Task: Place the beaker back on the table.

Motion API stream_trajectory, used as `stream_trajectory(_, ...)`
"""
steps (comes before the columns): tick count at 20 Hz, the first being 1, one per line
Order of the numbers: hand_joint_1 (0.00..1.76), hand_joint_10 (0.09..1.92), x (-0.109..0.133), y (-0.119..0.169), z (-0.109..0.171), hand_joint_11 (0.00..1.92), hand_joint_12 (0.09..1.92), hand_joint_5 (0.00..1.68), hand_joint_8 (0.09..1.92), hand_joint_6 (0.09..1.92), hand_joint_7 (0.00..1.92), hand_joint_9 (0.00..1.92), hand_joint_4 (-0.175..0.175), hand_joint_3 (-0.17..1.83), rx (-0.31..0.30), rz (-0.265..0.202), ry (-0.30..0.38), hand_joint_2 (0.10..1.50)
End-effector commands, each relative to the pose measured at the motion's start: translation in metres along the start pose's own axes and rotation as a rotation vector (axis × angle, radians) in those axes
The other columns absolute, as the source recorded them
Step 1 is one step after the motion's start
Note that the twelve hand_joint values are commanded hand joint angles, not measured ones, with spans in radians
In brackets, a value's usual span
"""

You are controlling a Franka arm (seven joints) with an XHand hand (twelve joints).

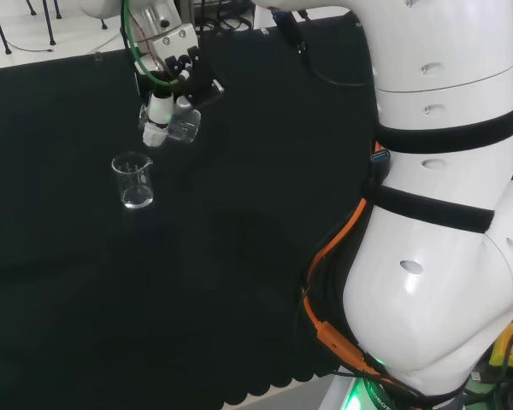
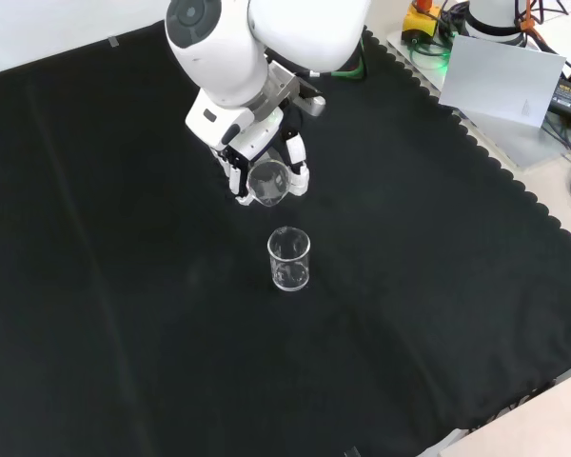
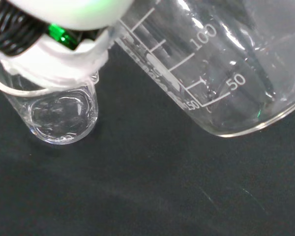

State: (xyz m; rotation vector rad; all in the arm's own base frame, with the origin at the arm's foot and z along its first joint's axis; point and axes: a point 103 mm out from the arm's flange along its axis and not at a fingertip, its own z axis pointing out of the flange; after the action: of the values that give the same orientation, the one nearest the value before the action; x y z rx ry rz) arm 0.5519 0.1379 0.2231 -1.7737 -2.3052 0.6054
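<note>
Beaker (image 3: pixel 221 64) tilted, clasped in hand (image 2: pixel 266 162) above cloth | second beaker (image 2: pixel 289 259) upright just beside | table (image 2: pixel 124 333) open all round, edges far.

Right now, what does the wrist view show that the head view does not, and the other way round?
Wrist view alone: the printed scale lines on the held beaker, tilted off the cloth, and the round base of the standing beaker seen from above. Head view alone: the hand curled round the held beaker above the black cloth, the arm's white links at the right, and the standing beaker's upright wall and spout. Both share: two clear beakers, one held, one standing upright, apart.
</note>
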Motion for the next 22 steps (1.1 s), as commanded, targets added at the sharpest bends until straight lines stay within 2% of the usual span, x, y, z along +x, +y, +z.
stream_trajectory(1, 1.13, 0.09, -0.002, 0.000, 0.003, 1.40, 0.74, 1.28, 0.09, 0.68, 1.74, 1.69, 0.175, 0.69, 0.003, -0.003, 0.004, 0.64)
stream_trajectory(12, 1.13, 0.09, -0.018, 0.003, 0.017, 1.39, 0.74, 1.28, 0.09, 0.68, 1.74, 1.69, 0.175, 0.69, -0.077, -0.033, 0.107, 0.64)
stream_trajectory(22, 1.13, 0.09, -0.027, 0.005, 0.024, 1.39, 0.75, 1.28, 0.09, 0.68, 1.74, 1.69, 0.175, 0.69, -0.106, -0.042, 0.156, 0.64)
